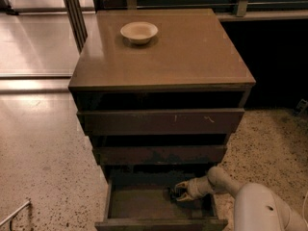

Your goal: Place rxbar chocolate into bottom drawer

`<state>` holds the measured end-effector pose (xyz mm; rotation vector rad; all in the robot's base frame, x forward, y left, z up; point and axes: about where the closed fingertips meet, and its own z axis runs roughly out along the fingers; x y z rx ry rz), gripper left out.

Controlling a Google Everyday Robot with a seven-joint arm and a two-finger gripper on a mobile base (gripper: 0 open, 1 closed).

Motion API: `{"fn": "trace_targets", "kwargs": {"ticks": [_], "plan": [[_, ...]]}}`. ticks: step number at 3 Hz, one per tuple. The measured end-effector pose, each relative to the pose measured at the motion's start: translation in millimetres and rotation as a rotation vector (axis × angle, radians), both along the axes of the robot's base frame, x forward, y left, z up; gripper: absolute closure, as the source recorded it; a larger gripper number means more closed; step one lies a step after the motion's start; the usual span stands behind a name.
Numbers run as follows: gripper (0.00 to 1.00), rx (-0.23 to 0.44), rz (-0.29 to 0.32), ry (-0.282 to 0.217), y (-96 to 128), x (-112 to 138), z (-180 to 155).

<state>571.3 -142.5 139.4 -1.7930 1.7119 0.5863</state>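
The bottom drawer (144, 203) of the dark brown cabinet is pulled open, showing its tan-brown floor. My gripper (178, 192) reaches in from the right and sits low over the right part of the drawer floor. A small dark object, the rxbar chocolate (172, 193), lies at the gripper's tip, just above or on the floor. Whether it is still held cannot be told.
A cream round bowl (138, 32) stands on the cabinet top (192, 57) at the back left. The two upper drawers (161, 121) are slightly ajar. My white arm (255, 206) fills the lower right corner. Speckled floor surrounds the cabinet.
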Motion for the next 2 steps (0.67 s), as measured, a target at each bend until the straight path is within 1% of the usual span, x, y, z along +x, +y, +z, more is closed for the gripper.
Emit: {"fn": "trace_targets", "kwargs": {"ticks": [1,2], "plan": [[0.11,0.0,0.0,0.0,0.0,0.0,0.0],[0.0,0.0,0.0,0.0,0.1,-0.1,-0.1]]}}
